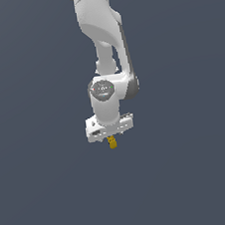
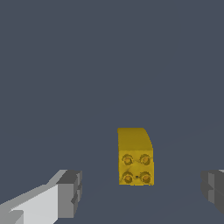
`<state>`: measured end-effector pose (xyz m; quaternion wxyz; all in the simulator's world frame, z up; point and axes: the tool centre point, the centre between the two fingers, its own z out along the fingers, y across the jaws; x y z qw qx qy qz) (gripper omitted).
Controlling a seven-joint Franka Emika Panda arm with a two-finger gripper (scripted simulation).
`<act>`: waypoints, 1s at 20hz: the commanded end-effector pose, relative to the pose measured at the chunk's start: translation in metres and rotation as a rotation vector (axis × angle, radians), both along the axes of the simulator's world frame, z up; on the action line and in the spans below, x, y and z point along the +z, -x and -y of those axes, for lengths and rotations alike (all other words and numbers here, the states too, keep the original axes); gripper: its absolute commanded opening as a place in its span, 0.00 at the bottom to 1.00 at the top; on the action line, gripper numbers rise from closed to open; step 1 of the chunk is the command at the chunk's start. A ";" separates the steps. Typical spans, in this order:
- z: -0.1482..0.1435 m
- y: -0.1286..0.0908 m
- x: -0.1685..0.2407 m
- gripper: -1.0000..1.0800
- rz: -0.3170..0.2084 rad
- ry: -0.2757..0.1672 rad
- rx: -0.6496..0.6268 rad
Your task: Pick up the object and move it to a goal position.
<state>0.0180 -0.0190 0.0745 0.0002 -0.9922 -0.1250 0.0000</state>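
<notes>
Tool [image 2: 141, 190] spread wide, pads [image 2: 72, 192] flanking the yellow toy brick [image 2: 135, 157] without touching; brick sits on the plain grey floor [image 1: 45, 193] right under the tool. Best to centre it, descend further, then pinch the side faces.

Setting: simulated test scene, not a furnished room of any kind. Evidence: uniform slate-grey ground [image 1: 40, 194] filling both views, without texture, walls, horizon or furniture; flat, even shading throughout. Contents: one white robot arm [image 1: 101, 30] with smooth, rendered surfaces, reaching down from the upper edge of the exterior view; its gripper [image 1: 111, 135] with blocky grey finger pads [image 2: 70, 192]; one small yellow-orange studded toy brick [image 2: 134, 157] directly below the gripper, lying between the spread pads in the wrist view.
</notes>
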 end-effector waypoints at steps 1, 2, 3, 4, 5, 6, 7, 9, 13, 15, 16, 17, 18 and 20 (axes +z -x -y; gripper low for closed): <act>0.001 0.000 -0.002 0.96 0.000 0.000 0.007; 0.000 0.000 -0.001 0.96 -0.001 0.000 0.002; 0.000 0.000 -0.002 0.96 -0.001 0.000 0.002; 0.001 0.000 -0.003 0.96 -0.001 0.000 0.002; 0.001 0.000 -0.004 0.96 -0.001 0.000 0.002; 0.001 0.000 -0.007 0.96 0.000 0.000 0.003; 0.001 0.000 -0.010 0.96 0.000 0.000 0.003; 0.001 0.001 -0.018 0.96 0.000 0.000 0.004; 0.001 0.001 -0.039 0.96 0.000 0.000 0.006; 0.001 0.001 -0.046 0.96 0.000 0.000 0.006; 0.001 0.001 -0.049 0.96 0.000 0.000 0.006; 0.001 0.001 -0.051 0.96 0.000 0.000 0.007; 0.001 0.000 -0.052 0.96 0.000 0.000 0.007; 0.001 0.000 -0.053 0.96 0.000 0.000 0.007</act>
